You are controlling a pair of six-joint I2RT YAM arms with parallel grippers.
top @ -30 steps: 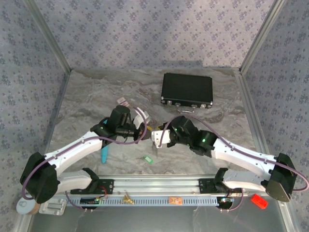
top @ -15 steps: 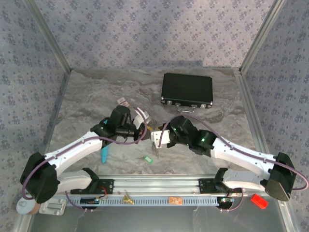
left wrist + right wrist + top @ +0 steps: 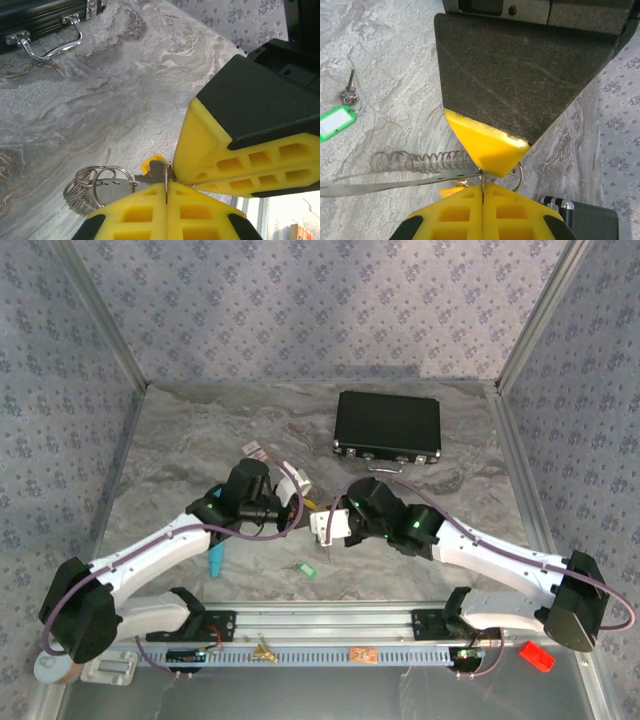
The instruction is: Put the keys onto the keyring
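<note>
Lying nearest to the arm bases, the tiny key with the bright green plastic tag (image 3: 306, 569) rests flat on the grey marbled table (image 3: 180, 430), alone and not yet threaded. Just beyond it, the two claws meet tip to tip over the middle of the table. The left gripper (image 3: 166, 197) has its yellow padded jaws pressed together on a thin edge of metal, and the silvery-grey wire keyring (image 3: 89, 187) trails from that pinch to the left as a bundle of loops. The right gripper (image 3: 482, 194) is also clamped tight, on a fine wire loop. The tiny key with the yellow-gold head (image 3: 150, 162) sits just at this meeting point, so I judge that the right claw holds this key. Farther back stands the black rectangular case (image 3: 388, 427), well apart.

The step in hand seems to be working the yellow key onto the ring. The next move calls for a small, exact slide or turn with both pinches firm; afterwards the green key must be fetched.

The left wrist view gives the ring's loops and the yellow head clearly; from above this is no more than a yellow speck between the arms. The right wrist view gives the green key's blade and its small ring, which from above is merely a green spot.
</note>
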